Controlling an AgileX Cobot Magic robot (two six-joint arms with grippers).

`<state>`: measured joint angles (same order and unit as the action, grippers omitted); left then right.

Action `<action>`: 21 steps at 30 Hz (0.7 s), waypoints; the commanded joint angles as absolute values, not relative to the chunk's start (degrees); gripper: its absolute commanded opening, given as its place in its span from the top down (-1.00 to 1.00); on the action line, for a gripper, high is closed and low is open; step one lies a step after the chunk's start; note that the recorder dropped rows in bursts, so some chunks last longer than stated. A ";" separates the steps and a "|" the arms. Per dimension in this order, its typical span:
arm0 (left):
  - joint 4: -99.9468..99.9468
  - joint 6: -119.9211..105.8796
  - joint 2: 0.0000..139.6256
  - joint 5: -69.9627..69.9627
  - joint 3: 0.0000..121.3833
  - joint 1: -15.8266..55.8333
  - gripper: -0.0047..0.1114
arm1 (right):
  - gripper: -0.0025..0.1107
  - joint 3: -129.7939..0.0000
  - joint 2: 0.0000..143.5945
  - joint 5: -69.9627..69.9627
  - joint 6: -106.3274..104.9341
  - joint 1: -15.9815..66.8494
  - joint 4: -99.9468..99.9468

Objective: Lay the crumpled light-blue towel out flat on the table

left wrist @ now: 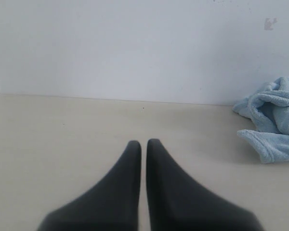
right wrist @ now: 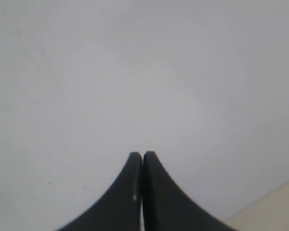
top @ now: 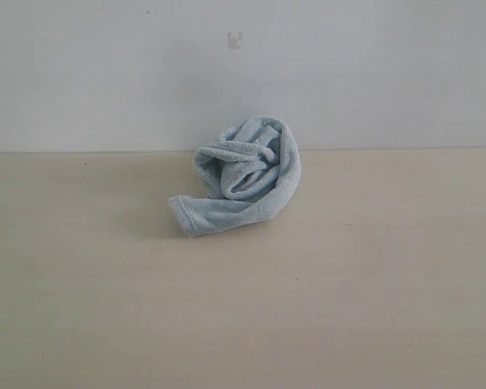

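Note:
The light-blue towel (top: 243,174) lies crumpled in a loose roll on the beige table (top: 243,308), close to the back wall. One hemmed end sticks out toward the front left. Neither arm shows in the exterior view. In the left wrist view the towel (left wrist: 274,125) sits off to the side, well apart from my left gripper (left wrist: 143,143), whose dark fingers stand shut with only a thin slit and nothing between them. My right gripper (right wrist: 142,155) is shut too, holding nothing, and faces the white wall; the towel is out of that view.
A white wall (top: 243,65) with a small grey mark (top: 235,39) rises right behind the table. A sliver of tabletop (right wrist: 274,211) shows in a corner of the right wrist view. Bare tabletop surrounds the towel on the left, right and front.

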<state>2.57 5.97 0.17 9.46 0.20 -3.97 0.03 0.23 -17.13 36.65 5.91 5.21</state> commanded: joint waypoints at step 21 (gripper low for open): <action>2.61 5.89 0.00 9.02 0.00 -4.07 0.85 | 0.96 -37.76 34.34 -35.47 120.32 6.00 -99.95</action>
